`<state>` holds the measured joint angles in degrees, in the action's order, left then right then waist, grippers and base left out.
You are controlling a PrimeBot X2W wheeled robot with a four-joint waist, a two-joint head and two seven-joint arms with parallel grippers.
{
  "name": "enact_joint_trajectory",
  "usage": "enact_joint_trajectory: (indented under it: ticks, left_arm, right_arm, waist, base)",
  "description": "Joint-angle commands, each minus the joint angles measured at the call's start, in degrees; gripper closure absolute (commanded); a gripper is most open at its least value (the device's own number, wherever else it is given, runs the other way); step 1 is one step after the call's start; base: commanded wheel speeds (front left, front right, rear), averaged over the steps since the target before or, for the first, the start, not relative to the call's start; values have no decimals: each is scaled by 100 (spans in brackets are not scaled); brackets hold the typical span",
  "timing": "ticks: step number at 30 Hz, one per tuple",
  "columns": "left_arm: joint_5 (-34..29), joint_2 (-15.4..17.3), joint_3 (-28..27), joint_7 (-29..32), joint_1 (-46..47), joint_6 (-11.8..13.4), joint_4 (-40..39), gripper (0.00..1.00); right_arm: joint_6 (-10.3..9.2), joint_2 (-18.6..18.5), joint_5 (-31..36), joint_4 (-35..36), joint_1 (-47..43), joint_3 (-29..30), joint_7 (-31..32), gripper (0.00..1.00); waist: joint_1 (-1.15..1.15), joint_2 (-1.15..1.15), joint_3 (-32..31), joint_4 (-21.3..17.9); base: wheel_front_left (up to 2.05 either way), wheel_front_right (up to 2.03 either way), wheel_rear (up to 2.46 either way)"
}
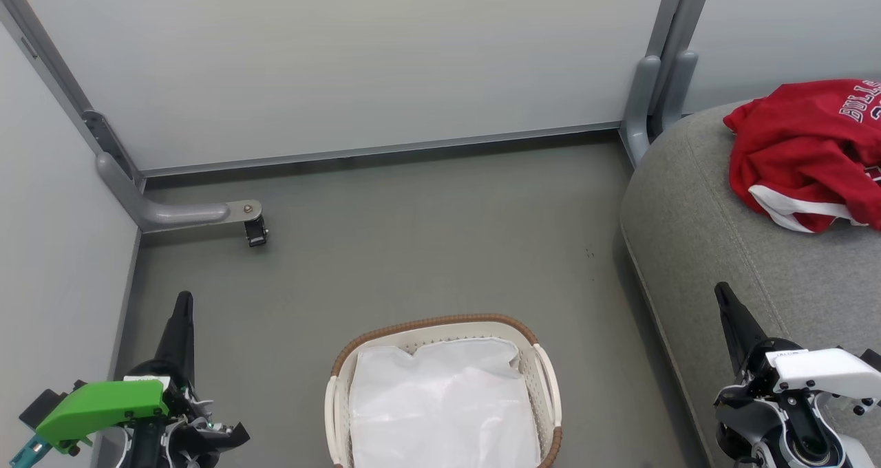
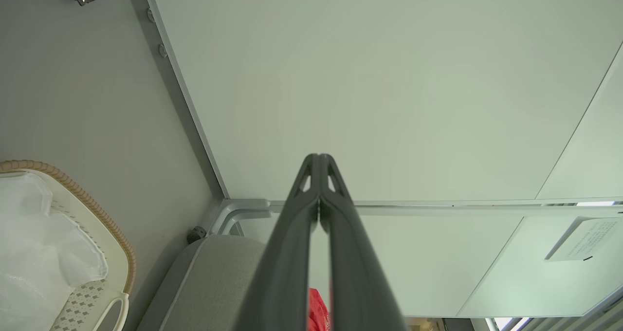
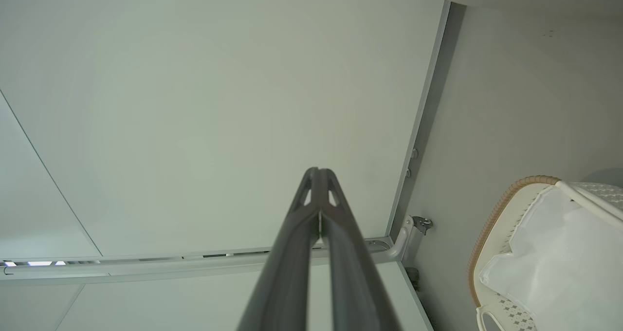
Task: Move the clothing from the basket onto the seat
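**A:** In the head view, where is the clothing?

**B:** The red clothing (image 1: 798,148) lies in a crumpled heap on the grey seat (image 1: 716,248), at the right side, well apart from the basket (image 1: 433,323). I can read the white letters "BULL" on it, and I see white trim. Whether it is one garment or two, I cannot tell.

**A:** And the basket?

**B:** It stands on the grey floor (image 1: 413,248) at the bottom edge, near the seat's rounded side. Inside it lies a white liner sheet (image 1: 440,399).

**A:** The pincers?

**B:** The left pincer (image 1: 184,303) is at the lower left, above the floor, with a green part behind it. The right pincer (image 1: 724,297) is at the lower right, before the near part of the seat. Each one looks like a single dark spike here and touches nothing.

**A:** What does the left wrist view add?

**B:** There the two fingers of the left pincer meet at their tips, so it is closed and it holds nothing. They point toward a pale wall panel (image 2: 389,78). The basket with its brown rim is at the left edge. A small piece of red shows low between the fingers, beside the grey seat.

**A:** And the right wrist view?

**B:** It is the same. The fingers of the right pincer are pressed together at the tips, with nothing held. The basket with the liner sheet is at the lower right, on the floor.
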<state>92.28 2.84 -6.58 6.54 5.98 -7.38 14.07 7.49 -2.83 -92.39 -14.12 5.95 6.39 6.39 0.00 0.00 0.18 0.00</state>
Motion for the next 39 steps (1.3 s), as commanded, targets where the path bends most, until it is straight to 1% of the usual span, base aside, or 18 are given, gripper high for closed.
enact_joint_trajectory:
  ticks: [1,39]
  left_arm:
    - [20,3,-12,23,61,-29,1,100]
    - [22,6,-9,20,61,-30,-1,100]
  right_arm:
    - [0,-35,-24,25,48,14,26,100]
    - [0,-26,-11,23,47,23,25,100]
  waist:
    - [0,0,0,0]
    - [0,0,0,0]
  base:
    - [0,0,0]
    - [0,0,0]
